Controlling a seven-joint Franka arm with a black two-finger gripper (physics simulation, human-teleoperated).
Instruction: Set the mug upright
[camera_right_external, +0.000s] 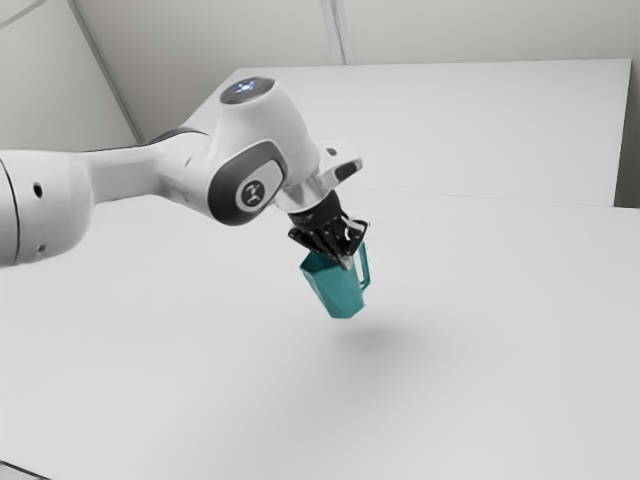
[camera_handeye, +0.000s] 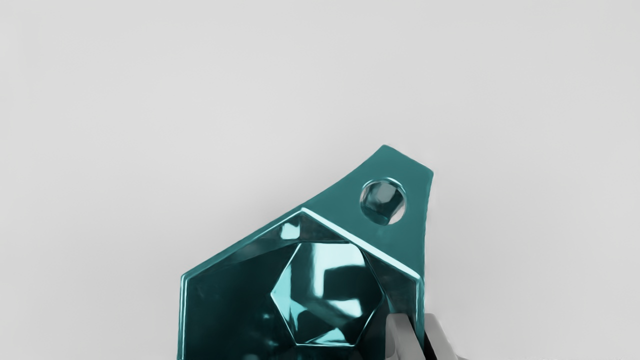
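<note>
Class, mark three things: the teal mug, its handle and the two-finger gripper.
Teal mug (camera_right_external: 338, 290): exterior view, outer side wall.
Handle (camera_handeye: 395, 161): wrist view, flat face near the hole.
Two-finger gripper (camera_handeye: 418, 325): wrist view, between its fingertips.

From my camera beside the arm I see a broad, plain white counter (camera_right_external: 180, 390) reaching out on every side beneath the mug (camera_right_external: 338, 290). A soft grey shadow (camera_right_external: 385, 340) lies on it, just below the mug and toward the exterior view's right. Beyond the mug runs a thin line (camera_right_external: 500, 200); I can't tell whether it is the counter's far edge or a seam. In my wrist view, the counter shows as smooth, matte pale grey around the mug, faintly darker in places.
</note>
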